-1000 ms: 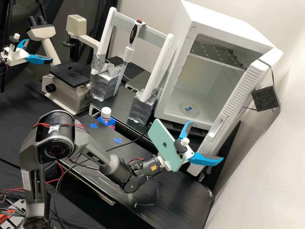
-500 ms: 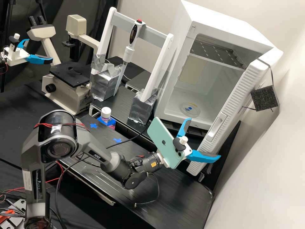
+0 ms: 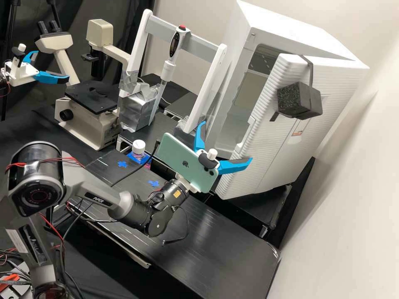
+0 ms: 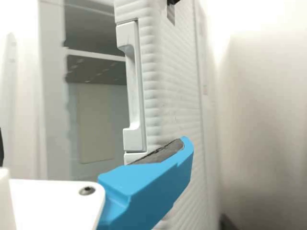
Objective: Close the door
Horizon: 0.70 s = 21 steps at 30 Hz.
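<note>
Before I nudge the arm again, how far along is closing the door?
Partly done: the door stands angled across the opening of the white cabinet. In hand: the open gripper is by the door's handle-side edge, though I can't confirm contact. Left: the rest of the swing and seating it, since the shelf shows through the gap.

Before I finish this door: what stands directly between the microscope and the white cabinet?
In the high view, a white frame on silver-taped blocks, with a pipette at its crossbar.
</note>
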Available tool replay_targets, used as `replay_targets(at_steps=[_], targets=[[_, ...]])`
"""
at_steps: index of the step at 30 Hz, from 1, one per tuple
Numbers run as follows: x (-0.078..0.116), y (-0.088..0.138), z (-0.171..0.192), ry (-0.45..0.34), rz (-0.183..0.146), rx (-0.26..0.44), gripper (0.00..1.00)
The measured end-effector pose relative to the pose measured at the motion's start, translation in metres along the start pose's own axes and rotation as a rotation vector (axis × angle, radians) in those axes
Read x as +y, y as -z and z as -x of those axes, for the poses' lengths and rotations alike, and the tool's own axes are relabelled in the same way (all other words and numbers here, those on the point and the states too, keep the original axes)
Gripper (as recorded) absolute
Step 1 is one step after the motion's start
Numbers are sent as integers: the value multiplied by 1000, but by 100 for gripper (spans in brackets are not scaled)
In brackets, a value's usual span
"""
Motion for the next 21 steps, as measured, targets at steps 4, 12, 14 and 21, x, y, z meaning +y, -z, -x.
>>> replay_targets(at_steps=[4, 12, 14, 21], targets=[[-12, 0, -9, 60, -12, 25, 100], [-30, 0, -31, 137, -36, 74, 100], [-33, 0, -35, 154, -38, 85, 100], [-42, -7, -41, 189, -48, 81, 100]])
